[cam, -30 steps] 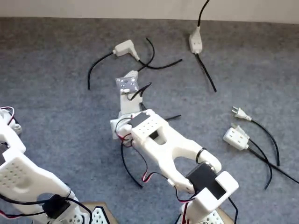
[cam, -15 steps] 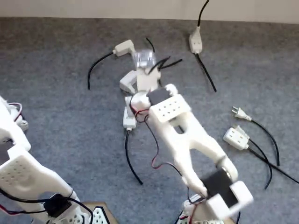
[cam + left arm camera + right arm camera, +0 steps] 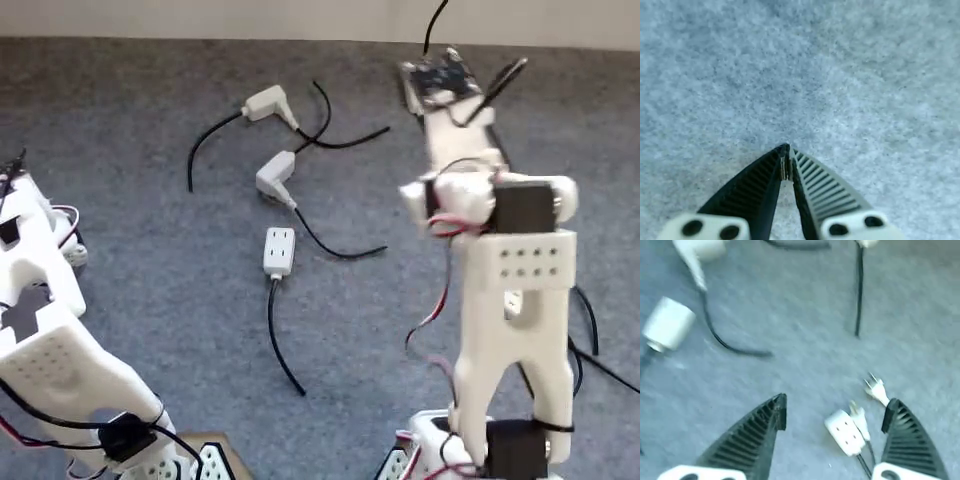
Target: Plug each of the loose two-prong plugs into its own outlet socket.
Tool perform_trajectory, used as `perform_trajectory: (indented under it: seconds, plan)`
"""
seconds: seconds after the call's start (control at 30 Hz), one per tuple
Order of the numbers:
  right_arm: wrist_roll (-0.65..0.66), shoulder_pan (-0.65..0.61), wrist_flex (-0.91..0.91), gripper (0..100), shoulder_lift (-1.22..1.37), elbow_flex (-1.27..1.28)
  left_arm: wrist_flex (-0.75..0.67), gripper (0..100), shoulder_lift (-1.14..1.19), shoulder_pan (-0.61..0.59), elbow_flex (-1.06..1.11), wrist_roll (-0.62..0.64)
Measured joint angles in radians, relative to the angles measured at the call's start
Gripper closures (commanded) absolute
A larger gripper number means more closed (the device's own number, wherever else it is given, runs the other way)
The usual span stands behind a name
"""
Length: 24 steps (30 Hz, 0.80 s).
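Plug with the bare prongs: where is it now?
In the right wrist view the plug lies on the carpet beside a white socket, not plugged in.

A plug (image 3: 274,175) lies behind the outlet socket (image 3: 278,251), apart, on the carpet (image 3: 150,280).

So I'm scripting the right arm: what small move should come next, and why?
Probably lower the open right gripper toward the small white two-prong plug: it lies loose, unplugged, beside the white rectangular outlet block, just ahead of the spread jaws.
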Motion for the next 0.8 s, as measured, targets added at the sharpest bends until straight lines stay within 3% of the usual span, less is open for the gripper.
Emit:
perform_trajectory:
  seconds: [0.17,0.4,0.63,0.8]
  plan:
    - [0.186,0.152,-0.063,70.3,0.130,0.137,0.000,99,0.000,0.000,0.000,0.000]
    - [0.239,0.304,-0.362,70.3,0.362,0.190,-0.002,99,0.000,0.023,0.023,-0.003]
    - [0.618,0.425,-0.434,70.3,0.519,0.190,-0.002,99,-0.002,0.035,0.025,0.002]
    - [0.842,0.493,-0.546,73.1,0.603,0.190,-0.002,99,-0.002,0.035,0.025,0.072]
